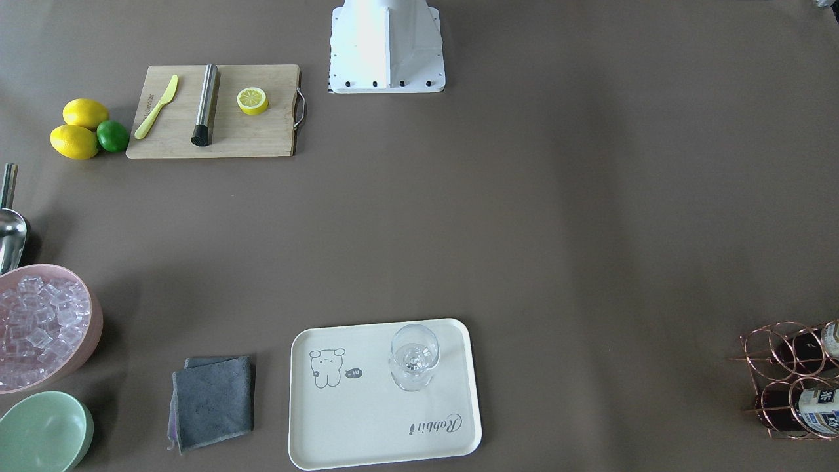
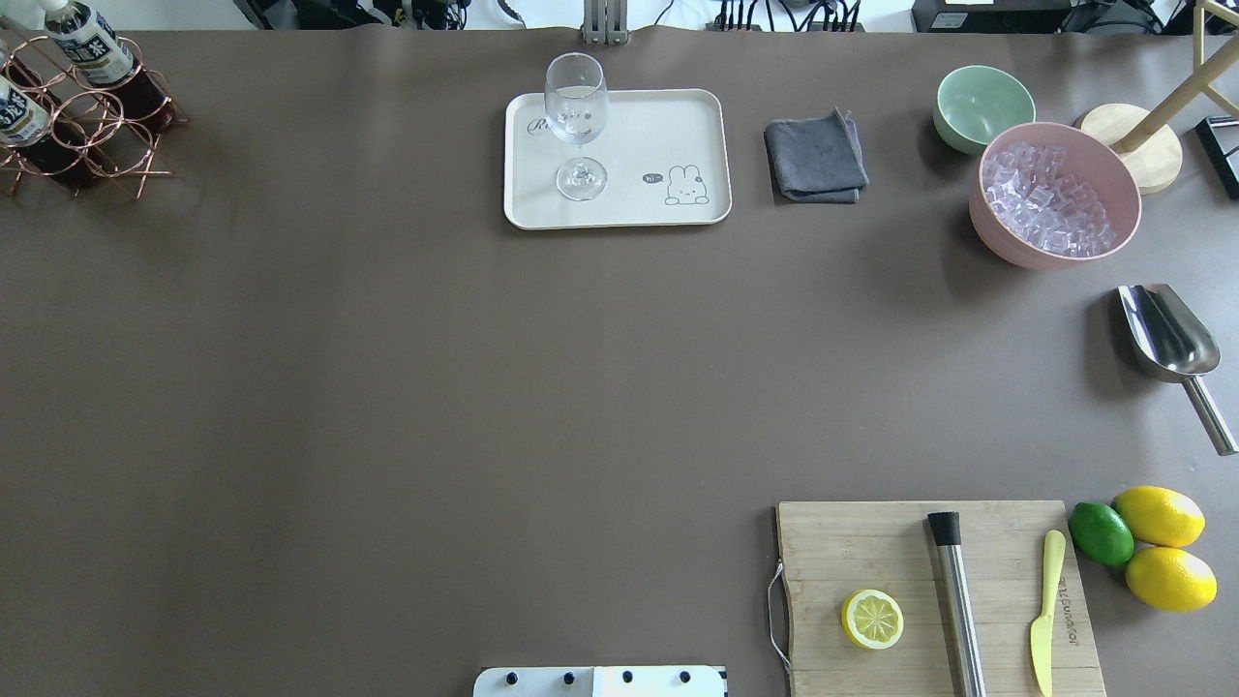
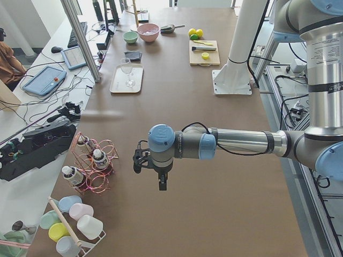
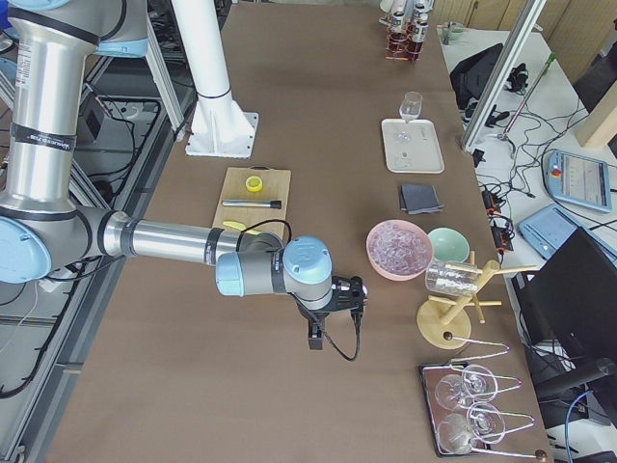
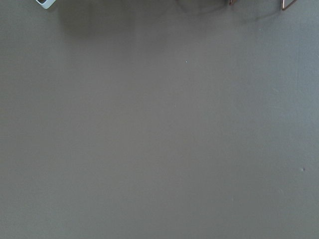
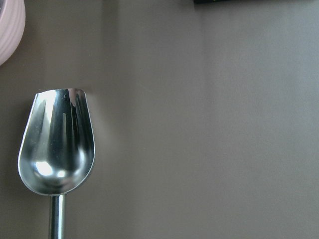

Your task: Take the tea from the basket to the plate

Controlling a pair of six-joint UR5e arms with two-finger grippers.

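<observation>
Although not started: tea in basket upper left, plate holding just a glass; left gripper, right gripper open and empty.

This is a robotics lab, dressed up as a small drinks bar. Two industrial robot arms, the left arm and the right arm, reach over a long table covered in brown matting, near a white pedestal. Aluminium frame posts line the table's edge. Side benches hold touchscreen teach pendants and loose cables. The props are a basket of bottled tea, an ice bowl and lemons.
</observation>
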